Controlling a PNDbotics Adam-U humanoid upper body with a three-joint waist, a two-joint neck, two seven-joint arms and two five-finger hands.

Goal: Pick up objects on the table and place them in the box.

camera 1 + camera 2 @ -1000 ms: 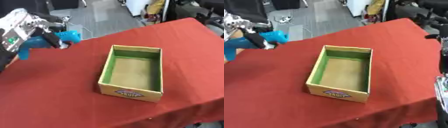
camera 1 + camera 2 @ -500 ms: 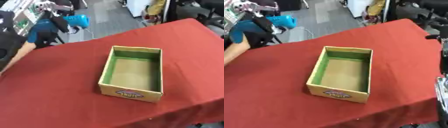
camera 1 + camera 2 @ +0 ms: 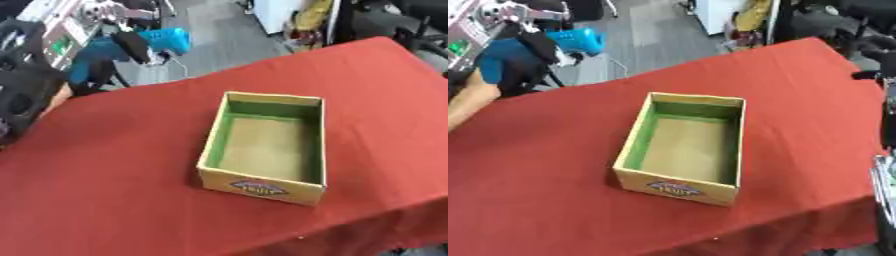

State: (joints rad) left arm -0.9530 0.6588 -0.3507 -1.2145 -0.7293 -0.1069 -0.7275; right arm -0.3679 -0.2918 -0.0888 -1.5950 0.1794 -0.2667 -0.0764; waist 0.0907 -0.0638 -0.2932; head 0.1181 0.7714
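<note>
Box (image 3: pixel 267 150) sits open near mid-surface (image 3: pixel 122 190), red cloth all round; inside shows bare cardboard floor and green walls, nothing in it yet. No other loose object visible on the cloth.

Left hand (image 3: pixel 131 45) raised at upper left, over the far edge of the surface, well apart from the box. Its dark fingers (image 3: pixel 133 44) are curled round a blue object (image 3: pixel 140 45), a blue plastic body with a lighter blue end; exact kind unclear. Object is clear of the cloth, carried in the air.

Judgement: pickup done, carry and drop into box still to do.

Right hand: only a dark edge at the right border of the right eye view; fingers not readable.
</note>
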